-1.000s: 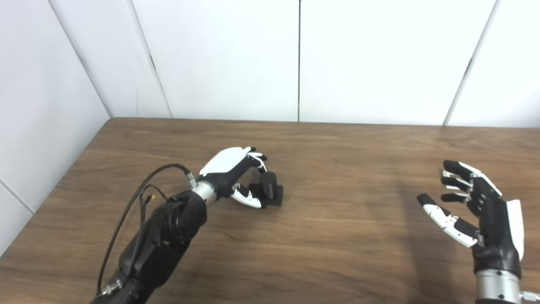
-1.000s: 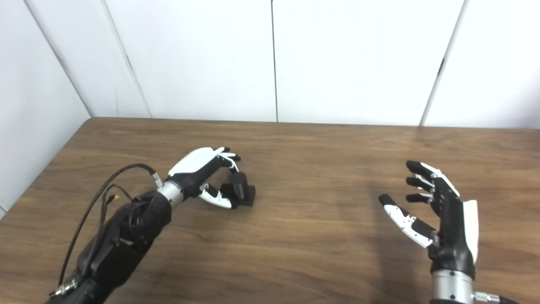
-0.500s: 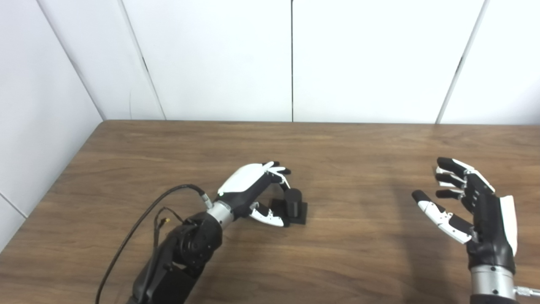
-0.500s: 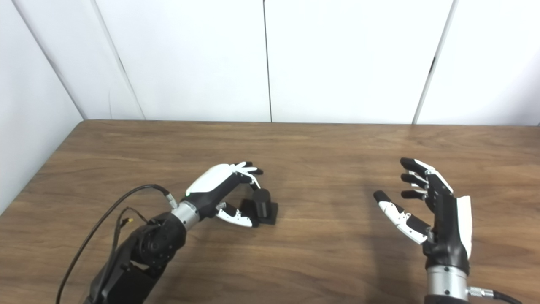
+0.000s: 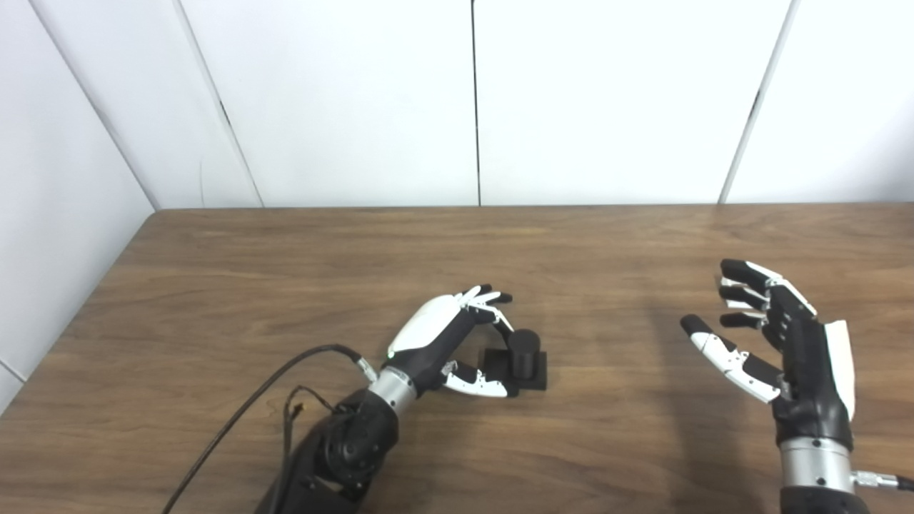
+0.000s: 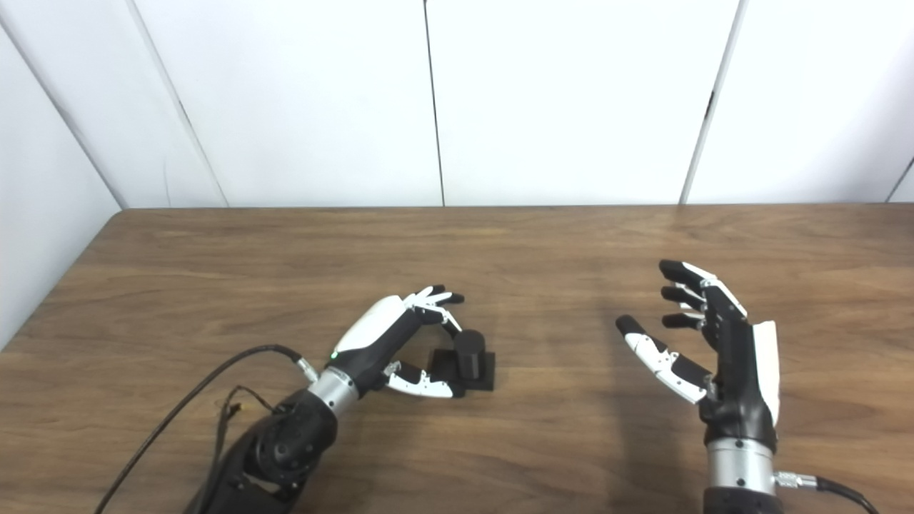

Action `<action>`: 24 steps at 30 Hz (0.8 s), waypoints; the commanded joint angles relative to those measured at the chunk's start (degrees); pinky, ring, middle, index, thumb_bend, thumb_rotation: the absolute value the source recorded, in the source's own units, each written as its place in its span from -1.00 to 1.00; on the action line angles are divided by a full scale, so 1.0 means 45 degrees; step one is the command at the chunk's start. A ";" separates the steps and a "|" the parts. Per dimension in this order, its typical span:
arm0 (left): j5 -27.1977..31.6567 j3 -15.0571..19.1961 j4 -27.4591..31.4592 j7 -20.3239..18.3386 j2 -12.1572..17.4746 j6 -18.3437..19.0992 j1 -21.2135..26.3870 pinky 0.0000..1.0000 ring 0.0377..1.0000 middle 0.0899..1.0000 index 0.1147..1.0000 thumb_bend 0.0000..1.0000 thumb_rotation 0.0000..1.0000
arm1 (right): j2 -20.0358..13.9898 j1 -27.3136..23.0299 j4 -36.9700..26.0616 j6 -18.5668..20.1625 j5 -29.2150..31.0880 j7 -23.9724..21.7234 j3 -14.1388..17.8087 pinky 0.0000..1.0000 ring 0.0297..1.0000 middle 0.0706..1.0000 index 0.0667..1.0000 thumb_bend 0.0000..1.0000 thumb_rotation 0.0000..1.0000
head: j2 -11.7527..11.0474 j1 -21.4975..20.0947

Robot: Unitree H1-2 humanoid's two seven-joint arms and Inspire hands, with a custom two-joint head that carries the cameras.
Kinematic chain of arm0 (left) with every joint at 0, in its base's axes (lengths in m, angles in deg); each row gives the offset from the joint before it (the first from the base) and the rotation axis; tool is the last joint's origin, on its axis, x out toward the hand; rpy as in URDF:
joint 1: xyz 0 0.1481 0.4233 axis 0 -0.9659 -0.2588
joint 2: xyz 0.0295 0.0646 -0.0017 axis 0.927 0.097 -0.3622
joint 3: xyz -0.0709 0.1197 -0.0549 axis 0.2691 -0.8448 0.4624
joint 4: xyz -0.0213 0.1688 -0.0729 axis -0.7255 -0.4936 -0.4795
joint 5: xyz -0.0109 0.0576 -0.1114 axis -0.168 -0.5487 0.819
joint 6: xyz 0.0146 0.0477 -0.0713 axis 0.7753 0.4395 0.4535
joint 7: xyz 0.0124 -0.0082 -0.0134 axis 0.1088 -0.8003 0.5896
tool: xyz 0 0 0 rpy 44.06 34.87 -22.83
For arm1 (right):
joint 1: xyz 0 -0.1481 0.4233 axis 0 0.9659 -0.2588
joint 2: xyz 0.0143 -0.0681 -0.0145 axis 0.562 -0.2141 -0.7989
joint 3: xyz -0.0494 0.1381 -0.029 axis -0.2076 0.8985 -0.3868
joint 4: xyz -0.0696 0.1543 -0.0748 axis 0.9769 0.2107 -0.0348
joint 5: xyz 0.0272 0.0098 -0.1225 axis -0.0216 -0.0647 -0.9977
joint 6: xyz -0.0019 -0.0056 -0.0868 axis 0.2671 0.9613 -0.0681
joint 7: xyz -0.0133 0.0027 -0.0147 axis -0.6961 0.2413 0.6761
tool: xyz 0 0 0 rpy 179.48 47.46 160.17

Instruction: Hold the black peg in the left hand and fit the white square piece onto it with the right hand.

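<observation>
Reaching in from the left, the left hand (image 5: 448,341) sits low on the table (image 5: 214,285) with its fingers (image 5: 489,298) curled over the top of the peg (image 5: 525,350) and its thumb (image 5: 480,383) lying along the near edge of the peg's square base. The peg stands upright on that base, about mid-table. Whether the fingers press the peg or only cup it, I cannot tell; nothing is lifted.

To do this step well, I judge the hand should close fingers and thumb on opposite sides of the post, low near the base, leaving the top free for the piece to slide on. Squeezing from one side alone could tip the peg or skate it across the wood.

Well apart on the right, the right hand (image 6: 714,343) hovers with fingers spread, holding the white piece. Only part of the white piece shows in either view.
</observation>
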 commanded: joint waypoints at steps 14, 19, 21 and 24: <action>0.0089 0.0330 -0.0240 0.0321 0.0750 -0.0590 -0.0211 1.00 1.00 0.85 -0.15 0.04 -0.85 | 0.0556 -0.0431 -0.0683 -0.0301 -0.0523 0.0376 -0.0390 0.16 0.43 0.50 0.43 0.21 -0.48 | -0.0149 -0.3716; 0.0244 0.0427 -0.0385 0.0179 0.0988 -0.0590 -0.0128 1.00 0.99 0.84 -0.15 0.05 -0.86 | 0.0438 -0.0772 -0.0704 -0.0262 -0.0739 0.0485 -0.0145 0.29 0.51 0.52 0.41 0.19 -0.49 | -0.0216 -0.4234; 0.0213 0.0422 -0.0407 0.0175 0.0995 -0.0574 -0.0116 1.00 0.98 0.84 -0.15 0.05 -0.86 | 0.0258 -0.0945 -0.0718 -0.0214 -0.0748 0.0385 -0.0057 0.22 0.46 0.52 0.43 0.19 -0.49 | -0.0299 -0.4382; 0.0180 0.0439 -0.0372 0.0154 0.0968 -0.0416 -0.0104 1.00 0.97 0.84 -0.15 0.05 -0.86 | -0.0038 -0.1212 -0.0735 -0.0207 -0.0943 0.0277 -0.0006 0.18 0.41 0.52 0.45 0.20 -0.44 | -0.0366 -0.4340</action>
